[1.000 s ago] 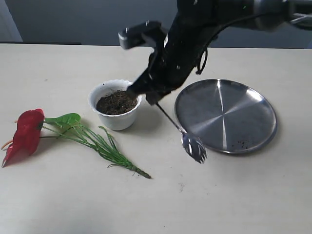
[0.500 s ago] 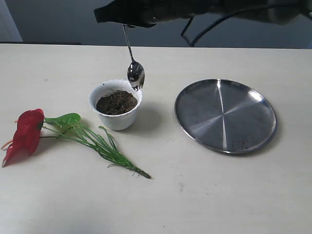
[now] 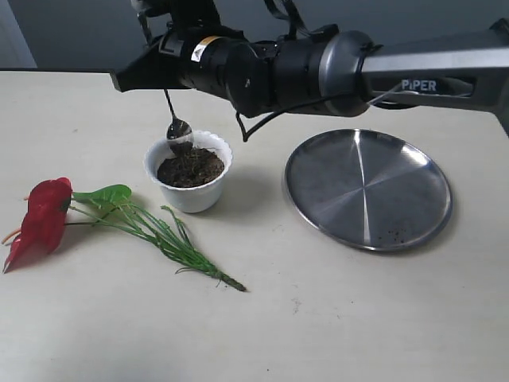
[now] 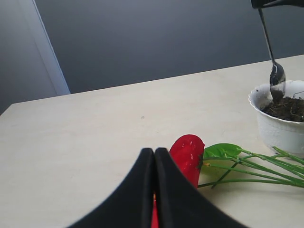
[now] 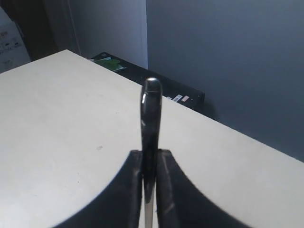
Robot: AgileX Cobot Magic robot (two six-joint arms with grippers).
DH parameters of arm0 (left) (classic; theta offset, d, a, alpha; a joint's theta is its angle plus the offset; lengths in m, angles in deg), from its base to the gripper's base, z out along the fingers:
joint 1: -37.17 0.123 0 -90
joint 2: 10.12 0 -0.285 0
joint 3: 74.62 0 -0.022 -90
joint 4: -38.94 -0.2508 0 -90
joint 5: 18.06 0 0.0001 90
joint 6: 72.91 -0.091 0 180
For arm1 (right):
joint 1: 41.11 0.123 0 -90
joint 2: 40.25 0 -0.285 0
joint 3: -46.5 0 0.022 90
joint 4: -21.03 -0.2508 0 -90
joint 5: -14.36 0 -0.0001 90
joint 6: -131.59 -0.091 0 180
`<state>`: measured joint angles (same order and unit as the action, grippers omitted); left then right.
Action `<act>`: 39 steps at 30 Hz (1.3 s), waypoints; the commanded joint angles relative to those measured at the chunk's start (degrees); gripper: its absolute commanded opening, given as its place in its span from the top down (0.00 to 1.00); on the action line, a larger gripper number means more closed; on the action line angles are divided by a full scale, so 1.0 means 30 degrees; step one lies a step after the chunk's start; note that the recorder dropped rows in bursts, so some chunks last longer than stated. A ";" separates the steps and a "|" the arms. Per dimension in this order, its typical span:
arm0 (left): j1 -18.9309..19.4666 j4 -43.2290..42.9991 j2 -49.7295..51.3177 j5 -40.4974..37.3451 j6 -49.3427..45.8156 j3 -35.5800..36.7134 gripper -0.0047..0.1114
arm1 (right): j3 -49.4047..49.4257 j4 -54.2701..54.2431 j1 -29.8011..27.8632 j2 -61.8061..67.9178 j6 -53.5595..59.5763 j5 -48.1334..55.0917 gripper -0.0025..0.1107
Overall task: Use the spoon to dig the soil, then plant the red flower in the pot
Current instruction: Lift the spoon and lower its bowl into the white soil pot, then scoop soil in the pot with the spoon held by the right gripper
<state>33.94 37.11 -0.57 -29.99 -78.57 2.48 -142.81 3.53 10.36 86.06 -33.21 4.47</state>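
Observation:
The white scalloped pot (image 3: 191, 195) stands left of centre, filled with dark soil (image 3: 191, 167). My right gripper (image 3: 131, 78) reaches across above it, shut on the handle of the silver spoon (image 3: 177, 129). The spoon hangs bowl-down, its tip meeting the soil at the pot's back-left rim. In the right wrist view the handle end (image 5: 152, 95) sticks out past the shut gripper (image 5: 150, 152). The red flower (image 3: 44, 219) lies flat on the table left of the pot, its stems (image 3: 175, 243) running right. My left gripper (image 4: 154, 151) is shut and empty, held well above the table.
A round steel plate (image 3: 367, 189) with a few soil crumbs lies to the right of the pot. The left wrist view shows the pot (image 4: 278, 130), soil (image 4: 287, 108) and spoon (image 4: 277, 76). A dark wall rises behind the table's far edge.
The right gripper lifted the spoon from between pot and plate, carried it up and to the left, then lowered its bowl into the pot. Flower, pot and plate stayed put.

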 commanded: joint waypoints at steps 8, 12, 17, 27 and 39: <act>0.0073 0.0020 -0.0140 0.0135 0.0019 0.0038 0.96 | 0.0045 0.0439 -0.0021 0.0522 0.0146 -0.0623 0.98; 0.0073 0.0020 -0.0140 0.0135 0.0019 0.0038 0.96 | 0.0045 0.0580 -0.0021 0.0600 0.0146 -0.0623 0.98; 0.0073 0.0020 -0.0140 0.0135 0.0019 0.0038 0.96 | 0.0045 0.0580 -0.0021 0.0133 0.0146 -0.1234 0.98; 0.0073 0.0020 -0.0140 0.0135 0.0019 0.0038 0.96 | 0.0045 0.0663 -0.0021 0.0411 0.0146 -0.1065 0.98; 0.0073 0.0020 -0.0140 0.0135 0.0019 0.0038 0.96 | 0.0045 0.0663 -0.0021 0.0482 0.0059 -0.0916 0.98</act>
<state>33.94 37.11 -0.57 -29.99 -78.57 2.48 -142.68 5.18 10.41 88.78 -33.01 1.63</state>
